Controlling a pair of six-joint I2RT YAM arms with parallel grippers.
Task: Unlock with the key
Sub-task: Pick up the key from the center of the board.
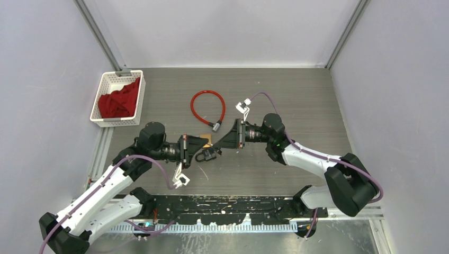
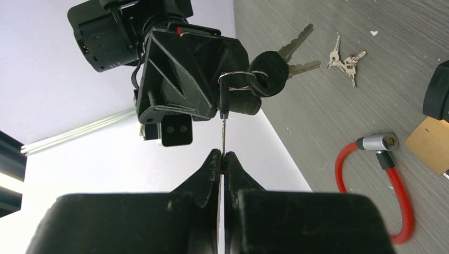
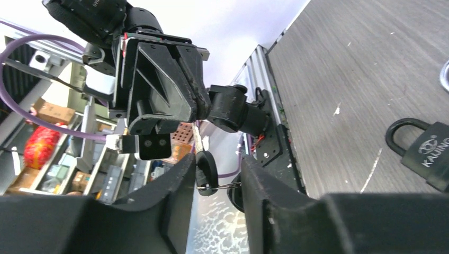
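Note:
My left gripper [image 2: 223, 154] is shut on the thin blade of a key [image 2: 223, 132], held in the air. The key's black head [image 3: 206, 168] sits between the fingers of my right gripper [image 3: 217, 169]. Those jaws stand apart: one finger is against the head and a gap shows on the other side. More black-headed keys [image 2: 270, 71] hang from the same ring. From above, the left gripper [image 1: 204, 150] and right gripper [image 1: 221, 146] meet tip to tip at mid-table. A black padlock [image 3: 426, 156] lies on the table. A red cable lock [image 1: 207, 108] lies behind the grippers.
A white basket [image 1: 122, 74] holding a red cloth [image 1: 119, 100] stands at the back left. Small silver keys [image 2: 347, 58] lie loose on the table. A tan flat piece [image 2: 430, 145] lies next to the cable lock's silver head [image 2: 377, 142]. Walls close in three sides.

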